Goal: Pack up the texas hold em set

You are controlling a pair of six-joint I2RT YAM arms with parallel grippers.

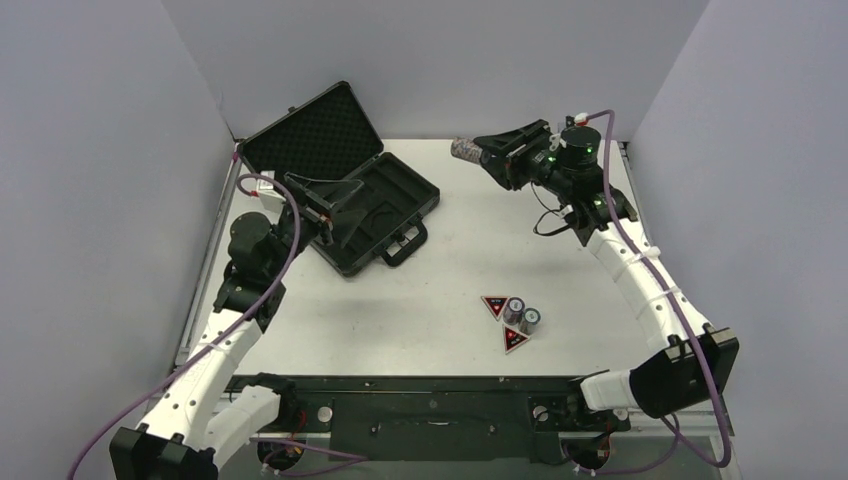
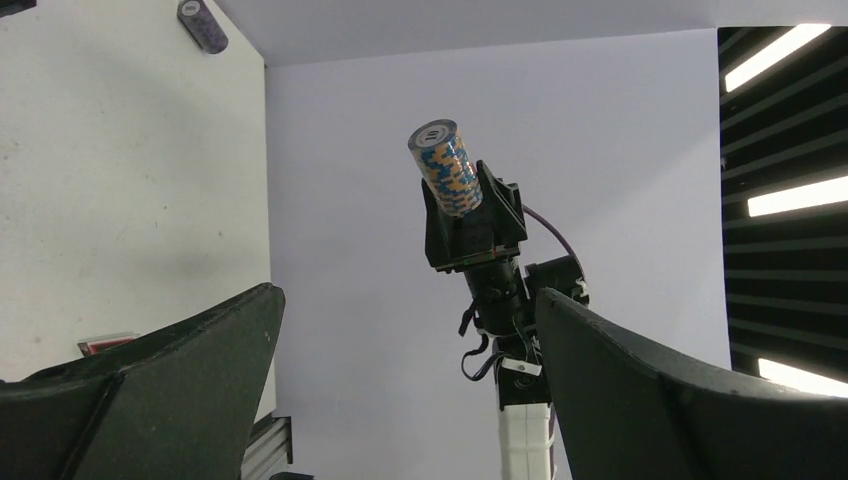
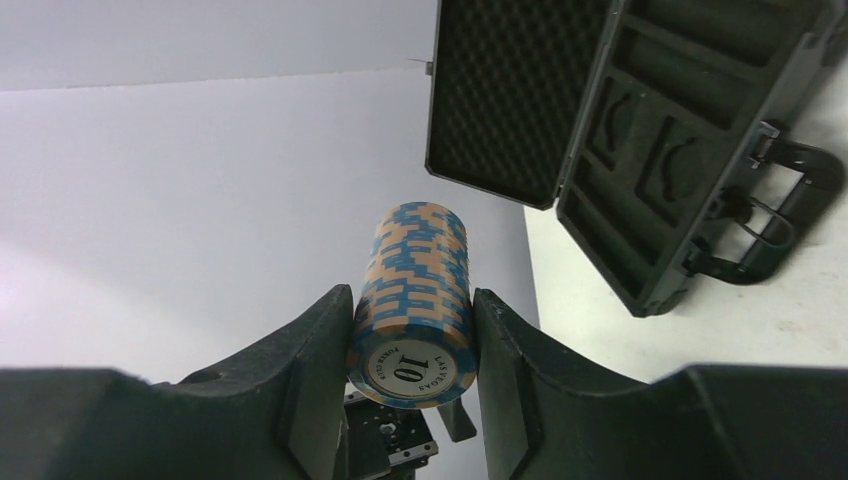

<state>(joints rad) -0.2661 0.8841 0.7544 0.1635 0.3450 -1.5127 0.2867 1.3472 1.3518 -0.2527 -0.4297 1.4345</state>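
So, the right end effector [image 3: 414, 300] is clamped on one chip stack [image 3: 420, 240], a blue-and-tan roll with a "10" on its end face, squeezed between the two fingers [image 3: 320, 350]. In the overhead view that's in the upper middle of the frame, up off the counter [image 1: 450, 250], with the stack poking out toward the left of the picture. The left wrist view catches the same stack near the centre of its frame, sticking up out of the right arm's fingers against the right side wall.

The left end effector [image 1: 322, 205] is spread wide with nothing between its fingers. From overhead it hangs over the base of the briefcase [image 1: 320, 130], in the upper left of the frame. The briefcase is open: lid propped up showing egg-crate foam, base flat on the counter with moulded slots, handle [image 1: 405, 245] pointing toward the lower right.

Most of the rest of the set sits on the counter in the lower middle of the overhead frame, well apart from the case. There are two more chip stacks [image 1: 513, 310] standing upright just beside each other, and two red-and-black triangular tokens [image 1: 494, 305], one at the upper left of the stacks and one just below them. All four are bunched tight; can't tell if they actually touch.
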